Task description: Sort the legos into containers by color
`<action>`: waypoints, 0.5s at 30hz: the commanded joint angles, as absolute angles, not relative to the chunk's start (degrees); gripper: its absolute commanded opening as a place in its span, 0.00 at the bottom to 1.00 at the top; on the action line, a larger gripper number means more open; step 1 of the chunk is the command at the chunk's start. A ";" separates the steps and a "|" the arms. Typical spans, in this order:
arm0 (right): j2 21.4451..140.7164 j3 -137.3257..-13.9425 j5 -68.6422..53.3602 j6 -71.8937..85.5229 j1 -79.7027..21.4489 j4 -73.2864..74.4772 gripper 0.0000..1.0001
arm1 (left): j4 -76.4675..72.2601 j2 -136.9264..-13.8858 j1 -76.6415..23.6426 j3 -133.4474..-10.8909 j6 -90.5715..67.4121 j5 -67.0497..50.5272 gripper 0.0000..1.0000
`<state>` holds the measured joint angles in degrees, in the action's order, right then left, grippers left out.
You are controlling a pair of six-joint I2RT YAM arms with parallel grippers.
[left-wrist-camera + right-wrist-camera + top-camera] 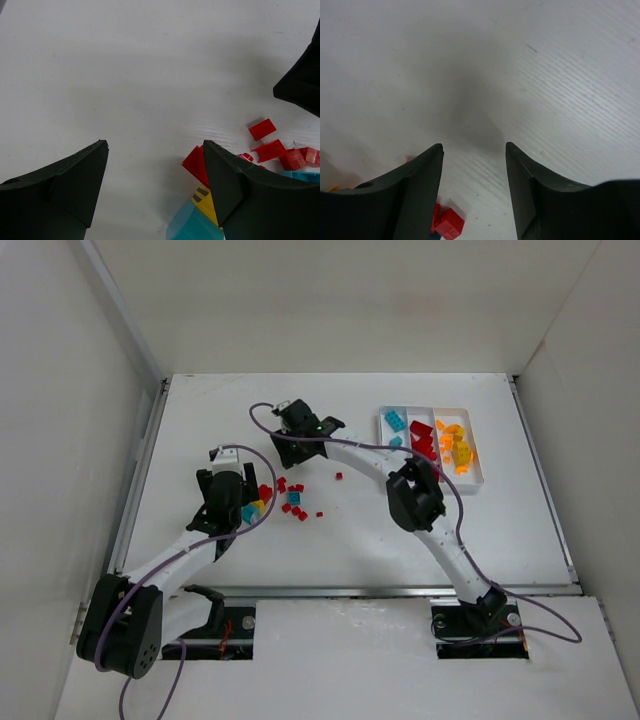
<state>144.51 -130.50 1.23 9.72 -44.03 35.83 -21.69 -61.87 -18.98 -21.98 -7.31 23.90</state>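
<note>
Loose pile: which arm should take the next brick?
Left, probably. The left claw, open, sits right beside the pile; the right claw has only bare table between its tips.

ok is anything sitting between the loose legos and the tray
Nothing blocking shows on the table: just one stray red lego between the loose legos and the tray. The right arm's forearm crosses over that stretch.

White matte table; plain white walls on three sides; metal rail along left edge.
</note>
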 commanded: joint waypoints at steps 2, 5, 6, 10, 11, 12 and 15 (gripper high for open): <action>145.98 -133.51 2.28 11.43 -45.62 38.75 0.57 | -25.22 -60.64 -18.63 -21.27 -7.47 24.26 0.74; 145.99 -132.37 2.81 11.43 -45.62 39.81 0.57 | -25.22 -60.64 -18.63 -21.27 -7.47 24.26 0.74; 145.20 -131.58 4.29 11.43 -45.62 39.81 0.57 | -25.22 -60.64 -18.63 -21.27 -7.47 24.26 0.74; 140.64 -126.14 8.16 11.43 -45.62 38.23 0.57 | -25.22 -60.64 -18.63 -21.27 -7.47 24.26 0.74; 139.76 -125.60 9.22 11.43 -45.62 38.23 0.57 | -25.22 -60.64 -18.63 -21.27 -7.47 24.26 0.74; 137.40 -123.86 9.92 11.43 -44.92 38.93 0.57 | -25.22 -60.64 -18.63 -21.27 -7.47 24.26 0.74; 132.03 -117.97 9.93 15.27 -42.37 37.63 0.57 | -25.22 -60.64 -18.63 -21.27 -7.47 24.26 0.74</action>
<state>139.90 -121.75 6.85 11.81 -45.04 37.28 -22.96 -61.87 -18.98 -21.96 -7.31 23.90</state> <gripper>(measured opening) 0.569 0.735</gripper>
